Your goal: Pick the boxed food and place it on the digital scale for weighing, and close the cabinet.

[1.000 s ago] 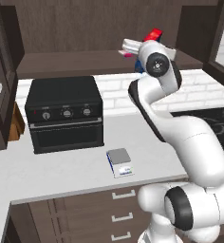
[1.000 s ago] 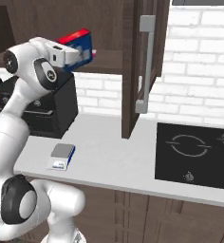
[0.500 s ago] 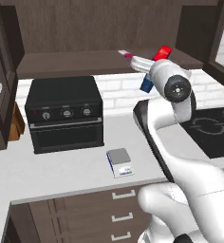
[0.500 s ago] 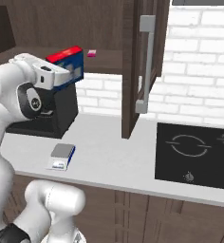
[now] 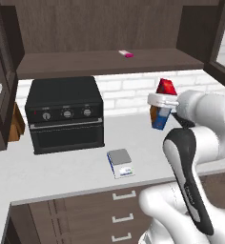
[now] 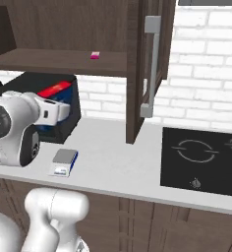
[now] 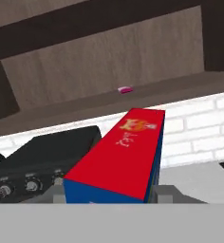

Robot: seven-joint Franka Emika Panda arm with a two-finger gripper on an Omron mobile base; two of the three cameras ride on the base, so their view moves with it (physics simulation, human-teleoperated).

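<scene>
pick: done; my gripper (image 5: 160, 106) is clamped on the box (image 5: 162, 103), mid right of frame, above the counter.
place: pending; scale (image 5: 120, 162) at lower centre is bare.
cabinet (image 6: 152, 54): doors open, closing pending.
box axis: long axis points away from my hand, red face up.

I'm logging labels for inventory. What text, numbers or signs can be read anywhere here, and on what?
Nothing legible.
Boxed food: white lettering and an orange emblem on the red face, too blurred to read.
Digital scale: display strip too small to read.
Toaster oven: knobs, no readable markings.
Stovetop: ring outlines, no text.
</scene>
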